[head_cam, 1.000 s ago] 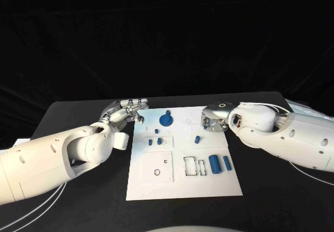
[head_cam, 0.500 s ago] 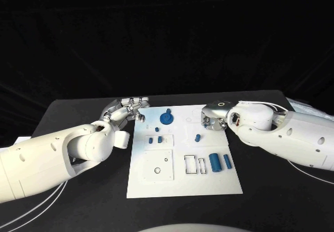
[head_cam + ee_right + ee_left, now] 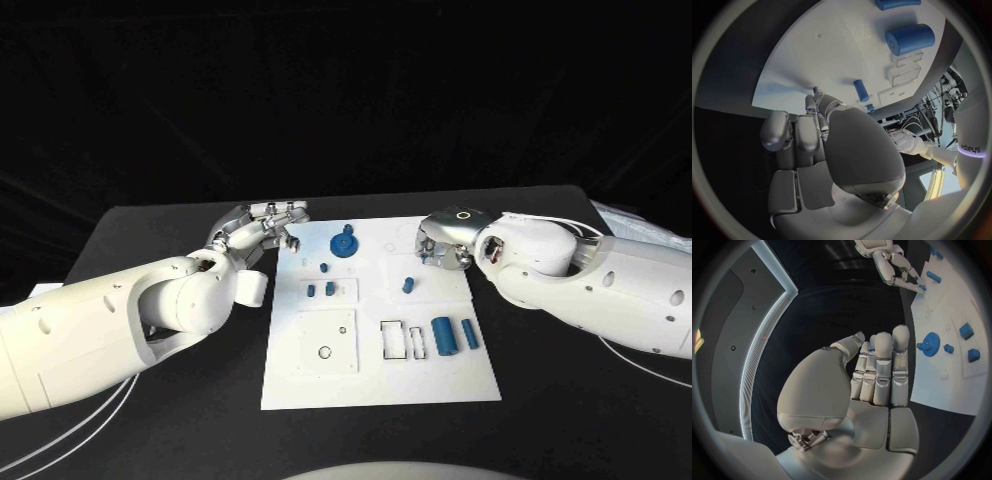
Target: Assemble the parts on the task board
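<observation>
The white task board (image 3: 382, 375) lies in the middle of the table. On it I see a blue gear (image 3: 343, 245), two small blue blocks (image 3: 320, 290), a short peg (image 3: 408, 285) and two blue cylinders (image 3: 456, 335) beside empty outlined slots. My left hand (image 3: 264, 228) hovers at the board's far left corner, fingers straight and side by side, holding nothing (image 3: 876, 372); the gear (image 3: 930, 344) lies just beyond its fingertips. My right hand (image 3: 437, 255) is over the board's far right edge, above the peg (image 3: 861, 90), with a small blue part in its fingers (image 3: 807, 132).
The black table (image 3: 159, 235) surrounds the board on all sides. White cables (image 3: 635, 360) trail beside the right arm. The thick cylinder (image 3: 909, 39) lies further along the board from the right hand.
The right forearm has settled slightly lower. Both hands and the parts stay where they were.
</observation>
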